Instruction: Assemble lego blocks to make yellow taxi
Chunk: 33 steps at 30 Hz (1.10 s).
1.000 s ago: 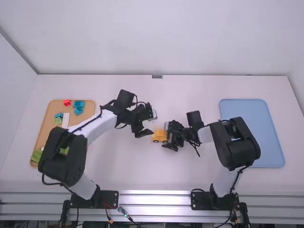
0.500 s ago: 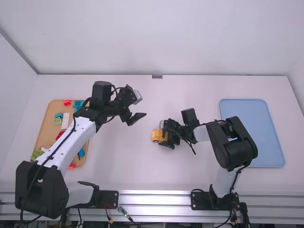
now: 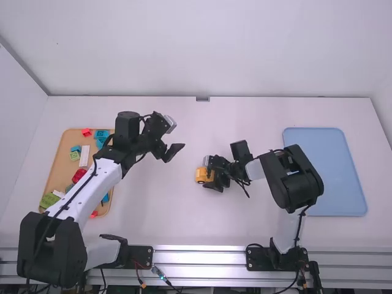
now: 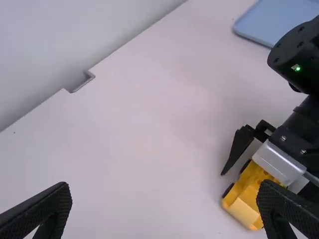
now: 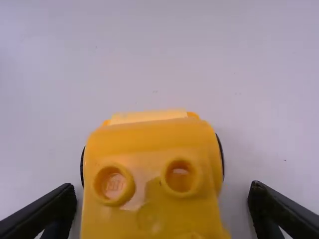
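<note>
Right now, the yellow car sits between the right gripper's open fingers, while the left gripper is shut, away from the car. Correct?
Not quite: the left gripper is open, its fingers wide apart in the left wrist view. It is away from the car, which does sit between the open fingers of the right gripper.

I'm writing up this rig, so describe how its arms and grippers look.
The left arm and right arm have white links, bulky black joints and black cables along them. The left gripper and right gripper each have two black fingers; the left one's have finely textured faces. A small green light shows on the right arm's black housing.
</note>
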Each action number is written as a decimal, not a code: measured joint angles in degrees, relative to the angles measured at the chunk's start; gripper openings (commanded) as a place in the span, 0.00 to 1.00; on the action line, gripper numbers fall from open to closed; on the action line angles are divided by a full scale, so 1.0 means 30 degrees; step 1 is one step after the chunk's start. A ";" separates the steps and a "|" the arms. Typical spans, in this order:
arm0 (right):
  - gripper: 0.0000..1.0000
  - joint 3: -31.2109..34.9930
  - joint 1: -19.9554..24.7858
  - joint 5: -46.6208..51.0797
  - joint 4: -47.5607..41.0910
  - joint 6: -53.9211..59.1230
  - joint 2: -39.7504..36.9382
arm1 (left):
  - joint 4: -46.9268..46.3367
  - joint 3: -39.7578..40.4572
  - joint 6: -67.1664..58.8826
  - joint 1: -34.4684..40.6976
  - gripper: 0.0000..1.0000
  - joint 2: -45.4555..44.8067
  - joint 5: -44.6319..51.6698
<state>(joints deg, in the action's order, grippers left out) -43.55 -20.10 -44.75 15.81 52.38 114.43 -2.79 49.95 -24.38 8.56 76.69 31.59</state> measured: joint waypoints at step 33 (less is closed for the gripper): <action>0.25 -0.0284 1.3114 0.7322 -0.5836 -0.3140 -0.9194 | 0.2448 -0.0087 -0.0153 0.0022 0.99 0.0000 -0.2783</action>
<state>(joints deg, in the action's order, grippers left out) -44.40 19.25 -22.79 -1.69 42.96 86.85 4.56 49.69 -24.84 8.62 76.69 23.24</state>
